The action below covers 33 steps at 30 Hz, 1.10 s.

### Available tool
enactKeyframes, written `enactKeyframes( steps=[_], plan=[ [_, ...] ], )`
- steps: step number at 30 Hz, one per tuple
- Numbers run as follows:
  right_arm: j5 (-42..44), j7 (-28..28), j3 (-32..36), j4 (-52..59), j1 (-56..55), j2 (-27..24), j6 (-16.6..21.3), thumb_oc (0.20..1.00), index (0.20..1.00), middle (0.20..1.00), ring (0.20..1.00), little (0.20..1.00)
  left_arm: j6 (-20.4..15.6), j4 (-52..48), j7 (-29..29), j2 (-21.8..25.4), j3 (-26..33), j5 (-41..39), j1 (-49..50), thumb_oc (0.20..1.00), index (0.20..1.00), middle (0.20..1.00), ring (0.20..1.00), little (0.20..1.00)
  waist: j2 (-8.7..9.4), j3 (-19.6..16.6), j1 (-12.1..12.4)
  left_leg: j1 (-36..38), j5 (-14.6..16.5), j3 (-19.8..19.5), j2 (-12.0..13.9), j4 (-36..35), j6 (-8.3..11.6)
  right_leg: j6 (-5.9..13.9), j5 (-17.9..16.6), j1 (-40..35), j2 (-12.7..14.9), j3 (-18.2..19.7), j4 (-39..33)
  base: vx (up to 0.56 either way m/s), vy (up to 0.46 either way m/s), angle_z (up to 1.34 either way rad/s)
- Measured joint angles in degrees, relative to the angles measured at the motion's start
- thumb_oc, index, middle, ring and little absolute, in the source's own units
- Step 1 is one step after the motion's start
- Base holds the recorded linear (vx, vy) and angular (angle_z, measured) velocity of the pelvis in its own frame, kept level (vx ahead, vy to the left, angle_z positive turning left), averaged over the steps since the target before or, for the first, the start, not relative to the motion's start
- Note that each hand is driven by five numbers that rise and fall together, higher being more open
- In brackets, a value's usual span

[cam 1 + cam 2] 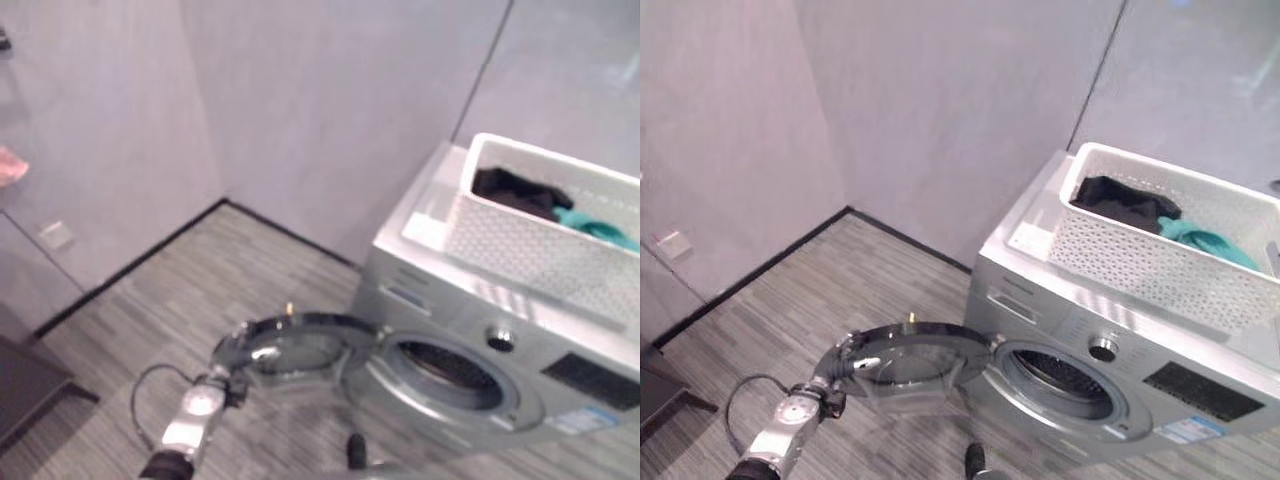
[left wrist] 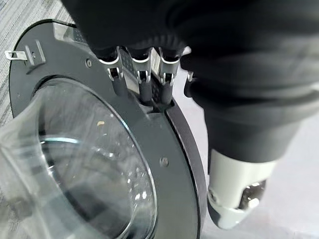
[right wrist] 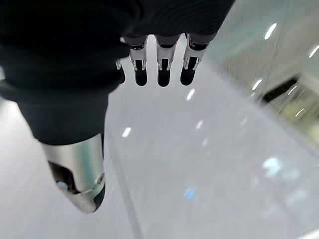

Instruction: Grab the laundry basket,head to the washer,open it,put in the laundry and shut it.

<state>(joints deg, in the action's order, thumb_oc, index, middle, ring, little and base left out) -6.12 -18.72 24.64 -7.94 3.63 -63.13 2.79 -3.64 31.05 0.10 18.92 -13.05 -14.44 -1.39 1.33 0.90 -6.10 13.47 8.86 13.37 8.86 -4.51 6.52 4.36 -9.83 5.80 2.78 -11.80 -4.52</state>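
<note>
Your left hand (image 2: pixel 149 55) has its fingers hooked over the rim of the round glass washer door (image 1: pixel 902 362), which stands open. Your right hand (image 3: pixel 159 59) is raised and moving, holding nothing. The white perforated plastic basket (image 1: pixel 1140 262) sits on the silver washer (image 1: pixel 1110 400); I judge the dark and teal laundry (image 1: pixel 1130 205) inside is soft and light, so take it from above.

Bright light (right wrist view blurred).

Bare test room: washer (image 1: pixel 1110 350) on grey striped carpet (image 1: pixel 840 290), blank walls (image 1: pixel 940 100)
</note>
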Motion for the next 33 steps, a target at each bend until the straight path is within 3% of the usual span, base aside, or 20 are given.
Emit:
enactKeyframes(
  steps=[4, 5, 6, 7, 8, 9, 10, 11, 13, 15, 16, 17, 21, 28, 30, 33],
  plan=[
    [2.44, 1.96, -7.44, -3.9, 5.47, 0.29, -1.44, 1.0, 1.0, 1.0, 1.0, 1.0, 0.23, 2.51, -0.2, 1.24, 1.94, -2.3, -1.98, 1.0, 1.0, 1.0, 1.0, 1.0, 1.27, 1.62, 0.39, -0.67, 2.16, -1.41, 3.63, 6.99, 2.0, -2.59, 4.21, -2.31, -2.8, -2.51, 1.24, 0.14, -0.327, 0.14],
    [3.37, 3.61, -11.09, -3.98, 6.71, 0.32, -1.51, 1.0, 1.0, 1.0, 1.0, 1.0, 0.32, 3.99, 0.02, 2.94, 3.18, -2.98, -2.37, 1.0, 1.0, 1.0, 1.0, 1.0, 3.84, 2.51, 2.32, -2.83, 2.61, -1.46, 4.68, 16.46, 1.83, -3.99, 5.8, -4.53, -2.72, -1.78, 0.97, 0.08, -0.282, -0.28],
    [4.1, 4.37, -11.42, -3.7, 7.65, -0.14, -1.39, 1.0, 1.0, 1.0, 1.0, 1.0, 0.43, 4.35, 0.53, 3.42, 3.62, -3.33, -2.17, 1.0, 1.0, 1.0, 1.0, 1.0, 4.8, 1.97, 3.35, -4.38, 2.45, -1.33, 5.41, 21.3, 1.6, -4.47, 6.27, -4.99, -3.43, -1.81, 0.99, 0.06, -0.199, -0.43],
    [4.52, 4.81, -11.52, -3.71, 8.85, -0.68, -1.01, 1.0, 1.0, 1.0, 1.0, 1.0, 1.04, 4.57, 1.1, 3.59, 4.39, -3.81, -1.95, 1.0, 1.0, 1.0, 1.0, 1.0, 4.35, 2.13, 3.65, -5.46, 2.2, -1.6, 6.56, 25.42, 1.61, -4.97, 7.46, -5.99, -4.19, -2.81, 0.86, -0.03, -0.033, -0.33],
    [5.02, 5.46, -11.58, -2.5, 10.17, -2.81, -1.46, 1.0, 1.0, 1.0, 1.0, 1.0, 1.21, 4.27, 1.31, 4.45, 5.11, -4.3, -1.6, 1.0, 1.0, 1.0, 1.0, 1.0, 4.65, 2.32, 3.86, -9.57, 2.39, -0.4, 8.16, 33.18, 0.48, -7.02, 6.99, -6.09, -4.74, -1.74, 1.26, 0.03, 0.019, -0.36],
    [5.09, 6.19, -12.17, -1.77, 11.23, -4.57, -1.78, 1.0, 1.0, 1.0, 1.0, 1.0, 1.13, 3.55, 1.49, 5.0, 5.18, -4.68, -1.0, 1.0, 1.0, 1.0, 1.0, 1.0, 4.87, 2.27, 4.32, -11.56, 3.72, -1.44, 6.44, 34.83, -1.38, -7.66, 6.63, -5.71, -4.18, 0.05, 1.29, 0.0, 0.053, -0.5],
    [5.17, 6.71, -12.67, -1.36, 12.16, -6.1, -1.69, 1.0, 1.0, 1.0, 1.0, 1.0, 1.2, 2.87, 1.62, 5.3, 5.19, -4.82, -0.6, 1.0, 1.0, 1.0, 1.0, 1.0, 5.36, 2.63, 4.74, -12.29, 4.8, -2.51, 3.26, 33.58, -2.04, -7.92, 6.1, -5.54, -3.42, 1.66, 0.85, -0.01, 0.064, -0.93],
    [6.3, 7.67, -14.67, -1.87, 14.57, -8.73, -1.57, 1.0, 1.0, 1.0, 1.0, 1.0, 1.21, 2.73, 2.2, 5.07, 5.19, -4.88, -0.12, 1.0, 1.0, 1.0, 1.0, 1.0, 6.25, 3.28, 5.91, -13.23, 5.81, -6.41, -4.54, 28.05, -2.75, -6.99, 5.07, -4.86, -1.12, 4.74, 0.66, -0.03, 0.044, -0.8],
    [6.86, 8.76, -15.5, -2.89, 15.13, -9.99, -1.87, 1.0, 1.0, 1.0, 1.0, 1.0, 1.64, 2.99, 2.71, 4.8, 5.23, -4.9, 0.78, 1.0, 1.0, 1.0, 1.0, 1.0, 5.63, 3.51, 5.72, -14.13, 5.87, -6.19, -7.86, 22.5, -4.06, -6.51, 4.61, -5.66, -0.34, 5.34, 0.16, -0.07, 0.09, -0.44],
    [7.49, 9.61, -18.8, -5.77, 18.25, -10.11, -1.76, 1.0, 1.0, 1.0, 1.0, 1.0, 1.36, 3.95, 3.95, 5.79, 5.4, -6.07, 1.27, 1.0, 1.0, 1.0, 1.0, 1.0, 5.18, 4.1, 5.33, -16.94, 3.91, -5.94, -9.43, 17.83, -7.55, -4.79, 4.22, -5.62, -0.75, 7.53, 0.09, -0.09, 0.144, -0.46],
    [7.57, 9.75, -20.43, -7.28, 20.52, -10.23, -1.56, 1.0, 1.0, 1.0, 1.0, 1.0, 1.32, 4.31, 4.17, 6.07, 5.42, -6.12, 1.26, 1.0, 1.0, 1.0, 1.0, 1.0, 4.34, 4.65, 5.48, -16.54, 3.58, -5.76, -8.88, 16.13, -7.93, -3.41, 4.92, -5.78, -1.26, 7.84, 0.27, -0.08, 0.11, -0.77],
    [8.66, 9.86, -23.62, -10.74, 23.79, -9.77, -1.84, 1.0, 1.0, 1.0, 1.0, 1.0, 1.57, 5.28, 4.27, 6.45, 5.43, -6.11, 1.15, 1.0, 1.0, 1.0, 1.0, 1.0, 3.59, 5.29, 5.11, -14.22, 0.34, -4.36, -8.43, 12.44, -7.21, -2.41, 5.26, -6.65, -1.63, 9.05, -0.54, -0.11, 0.116, -0.6],
    [8.5, 11.78, -24.9, -8.81, 23.71, -9.67, -2.63, 1.0, 1.0, 1.0, 1.0, 1.0, 0.95, 5.54, 4.27, 6.58, 5.23, -5.97, 1.49, 1.0, 1.0, 1.0, 1.0, 1.0, 2.62, 6.61, 3.18, -8.89, -4.73, 1.61, -11.19, 2.47, -7.6, 1.67, 4.09, -4.75, 1.94, 7.07, 0.32, -0.14, 0.127, -0.53],
    [8.51, 14.24, -23.75, -7.96, 19.82, -7.41, -3.3, 1.0, 1.0, 1.0, 1.0, 1.0, 2.76, 9.08, 3.85, 8.02, 5.73, -6.0, 2.38, 1.0, 1.0, 1.0, 1.0, 1.0, 3.44, 7.83, 2.56, -7.07, -4.95, 3.51, -12.53, 0.67, -8.07, 1.85, 1.33, -3.63, 2.65, 5.33, 2.47, -0.1, 0.067, -0.19],
    [8.52, 16.03, -23.8, -6.32, 19.92, -6.12, -3.37, 1.0, 1.0, 1.0, 1.0, 1.0, 2.8, 8.99, 3.28, 8.41, 5.21, -5.89, 1.99, 1.0, 1.0, 1.0, 1.0, 1.0, 2.95, 8.91, 2.65, -6.33, -5.2, 4.39, -11.61, 0.32, -8.78, 3.37, 0.09, -2.59, 2.65, 1.49, 4.66, -0.05, -0.003, -0.15],
    [8.52, 18.77, -25.04, -7.21, 22.46, -7.4, -3.76, 1.0, 1.0, 1.0, 1.0, 1.0, 3.03, 8.97, 2.79, 8.98, 4.06, -5.82, -0.19, 1.0, 1.0, 1.0, 1.0, 1.0, 2.87, 11.11, 2.59, -5.34, -3.97, 4.82, -11.54, 1.28, -10.81, 5.26, 1.75, -0.95, 4.67, -0.42, 10.13, -0.01, -0.031, -0.05]
  ],
)
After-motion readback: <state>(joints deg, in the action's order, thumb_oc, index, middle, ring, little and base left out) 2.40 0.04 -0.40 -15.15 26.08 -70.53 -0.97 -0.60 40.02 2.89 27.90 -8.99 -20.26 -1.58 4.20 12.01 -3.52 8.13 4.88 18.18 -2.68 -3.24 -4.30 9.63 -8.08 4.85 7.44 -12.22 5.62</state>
